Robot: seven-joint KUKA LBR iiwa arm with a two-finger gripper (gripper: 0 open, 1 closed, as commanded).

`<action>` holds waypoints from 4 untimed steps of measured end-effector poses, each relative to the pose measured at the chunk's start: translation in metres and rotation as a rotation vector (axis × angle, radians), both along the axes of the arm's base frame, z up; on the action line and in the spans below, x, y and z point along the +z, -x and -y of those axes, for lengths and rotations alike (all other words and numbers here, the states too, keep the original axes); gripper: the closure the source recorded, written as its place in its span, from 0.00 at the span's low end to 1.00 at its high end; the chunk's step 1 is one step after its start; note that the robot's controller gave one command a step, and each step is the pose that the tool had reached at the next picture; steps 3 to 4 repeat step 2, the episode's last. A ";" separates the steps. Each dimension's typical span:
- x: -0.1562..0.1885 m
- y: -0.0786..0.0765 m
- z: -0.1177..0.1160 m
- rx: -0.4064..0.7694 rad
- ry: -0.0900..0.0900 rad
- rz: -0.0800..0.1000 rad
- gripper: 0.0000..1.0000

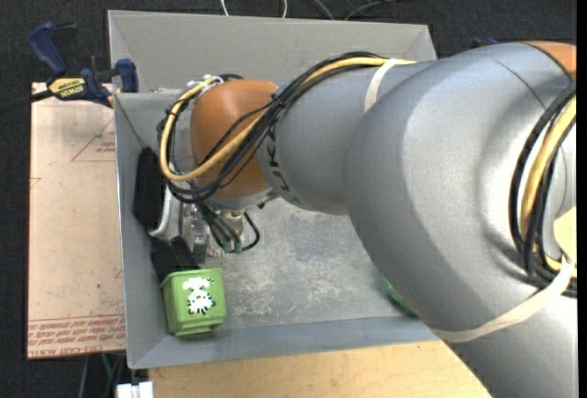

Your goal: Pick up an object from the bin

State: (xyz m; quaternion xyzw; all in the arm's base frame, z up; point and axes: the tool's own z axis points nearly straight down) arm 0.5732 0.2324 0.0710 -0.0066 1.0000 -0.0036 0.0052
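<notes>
Fingers [183, 249]: low in grey bin [303, 332], near-left corner, just beyond white-marked green cube [194, 302]; whether open or closed cannot be told.

- bin [303, 249]: was grey metal, matt, its floor scuffed.
- green block [193, 301]: looked smooth, with a faint sheen.
- arm casing [440, 167]: was smooth grey, satin.
- orange cover [234, 135]: was smooth, glossy.
</notes>
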 end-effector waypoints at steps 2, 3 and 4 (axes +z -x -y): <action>0.067 0.001 0.000 0.000 -0.001 -0.002 1.00; 0.067 0.001 0.000 0.000 -0.001 -0.002 1.00; 0.067 0.001 0.000 0.000 -0.001 -0.002 1.00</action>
